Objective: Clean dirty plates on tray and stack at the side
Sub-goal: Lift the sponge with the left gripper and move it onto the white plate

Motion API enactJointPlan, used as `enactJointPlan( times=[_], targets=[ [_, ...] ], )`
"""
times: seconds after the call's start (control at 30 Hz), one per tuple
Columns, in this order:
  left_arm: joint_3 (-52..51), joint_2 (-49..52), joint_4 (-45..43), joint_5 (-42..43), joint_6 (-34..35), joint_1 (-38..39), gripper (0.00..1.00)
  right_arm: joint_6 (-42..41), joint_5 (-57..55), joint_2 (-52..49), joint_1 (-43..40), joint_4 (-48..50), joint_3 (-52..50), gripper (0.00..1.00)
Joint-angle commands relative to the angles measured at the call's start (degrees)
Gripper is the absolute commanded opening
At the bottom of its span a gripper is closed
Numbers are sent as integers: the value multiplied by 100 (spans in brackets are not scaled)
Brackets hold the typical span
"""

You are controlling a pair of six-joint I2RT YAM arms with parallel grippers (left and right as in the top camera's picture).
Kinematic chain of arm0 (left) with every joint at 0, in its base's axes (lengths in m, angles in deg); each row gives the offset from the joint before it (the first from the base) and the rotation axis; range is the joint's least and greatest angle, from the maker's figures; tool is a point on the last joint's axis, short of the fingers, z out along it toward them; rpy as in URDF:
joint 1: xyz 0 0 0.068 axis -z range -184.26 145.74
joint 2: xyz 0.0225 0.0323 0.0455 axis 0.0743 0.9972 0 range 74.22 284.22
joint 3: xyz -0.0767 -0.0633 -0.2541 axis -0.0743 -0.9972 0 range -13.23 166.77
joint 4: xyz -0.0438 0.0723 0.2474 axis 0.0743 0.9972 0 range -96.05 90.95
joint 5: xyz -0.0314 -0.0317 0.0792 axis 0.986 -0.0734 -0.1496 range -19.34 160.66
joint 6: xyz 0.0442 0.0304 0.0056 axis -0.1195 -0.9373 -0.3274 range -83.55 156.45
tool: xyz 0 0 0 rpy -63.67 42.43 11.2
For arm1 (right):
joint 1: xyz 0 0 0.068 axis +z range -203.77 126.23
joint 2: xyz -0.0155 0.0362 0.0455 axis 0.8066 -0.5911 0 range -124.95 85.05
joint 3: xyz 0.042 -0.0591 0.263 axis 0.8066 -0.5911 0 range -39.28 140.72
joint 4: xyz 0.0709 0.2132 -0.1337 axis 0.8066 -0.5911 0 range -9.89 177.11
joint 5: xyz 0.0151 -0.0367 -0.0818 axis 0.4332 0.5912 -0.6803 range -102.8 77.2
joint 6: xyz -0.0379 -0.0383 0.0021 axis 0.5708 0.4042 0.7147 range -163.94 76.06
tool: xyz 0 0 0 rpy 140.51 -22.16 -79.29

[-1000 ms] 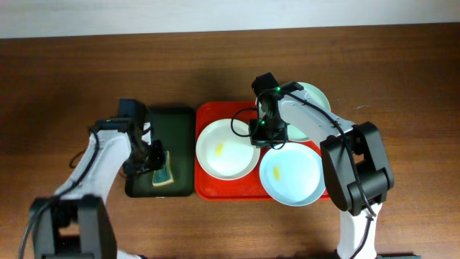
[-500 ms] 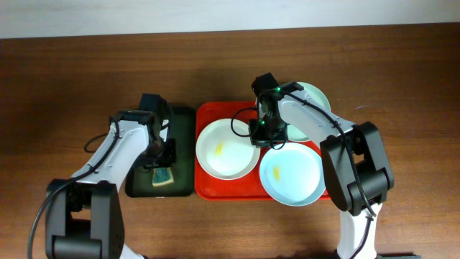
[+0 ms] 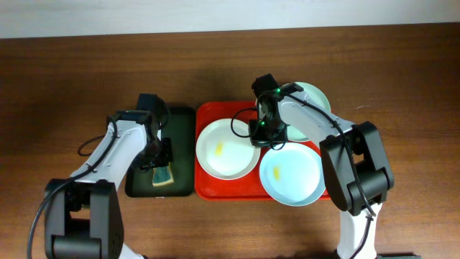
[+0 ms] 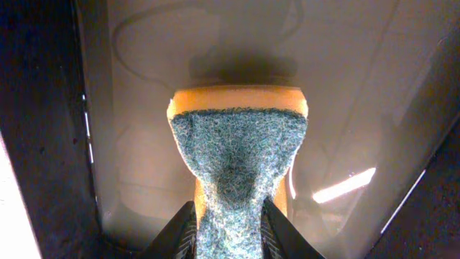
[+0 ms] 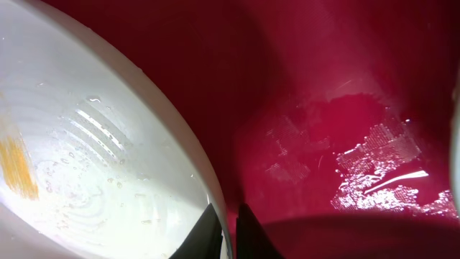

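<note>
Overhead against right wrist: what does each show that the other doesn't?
Only overhead: both arms, the green tray holding the sponge, the front pale plate and the rear pale plate, which is partly under the right arm.
Only right wrist: the right gripper pinching the rim of the white plate, droplets on that plate, and a wet sheen on the red tray.
Both: the white plate with its yellow smear, sitting on the red tray.
</note>
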Motion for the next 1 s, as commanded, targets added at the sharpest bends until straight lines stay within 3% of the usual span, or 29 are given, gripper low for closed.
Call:
enactJointPlan(
  times=[0.0, 0.23, 0.3, 0.33, 0.43, 0.47, 0.5, 0.53, 0.7, 0.8, 0.97],
  targets=[
    [68, 192, -33, 63, 101, -33, 27, -48, -55, -52, 20, 17, -48, 10],
    [68, 730, -98, 205, 96, -33, 21, -48, -55, -52, 20, 17, -48, 10],
    [68, 761, -92, 219, 87, -33, 2, -48, -55, -52, 20, 20, -48, 10],
    [70, 756, -94, 269, -31, -35, 0, -48, -55, -52, 20, 17, -48, 11],
    [153, 717, -92, 525, -195, -66, 0, -48, 17, -52, 20, 15, -48, 27],
    [208, 608, -92, 546, -208, -122, 0, -48, 109, -52, 20, 15, -48, 24],
    [256, 435, -96, 551, -208, -166, 0, -48, 144, -52, 20, 7, -48, 7],
    [302, 264, -98, 568, -208, -192, 0, -48, 144, -52, 20, -7, -48, 4],
    [874, -695, 173, 649, -258, -175, 0, -48, 538, -52, 20, 15, -48, 4],
    [1464, -636, 697, 664, -396, -173, 0, -50, 640, -52, 20, -52, -48, 4],
    [1513, -522, 721, 839, -732, 28, 0, -48, 636, -52, 20, -184, -48, 4]
  ],
)
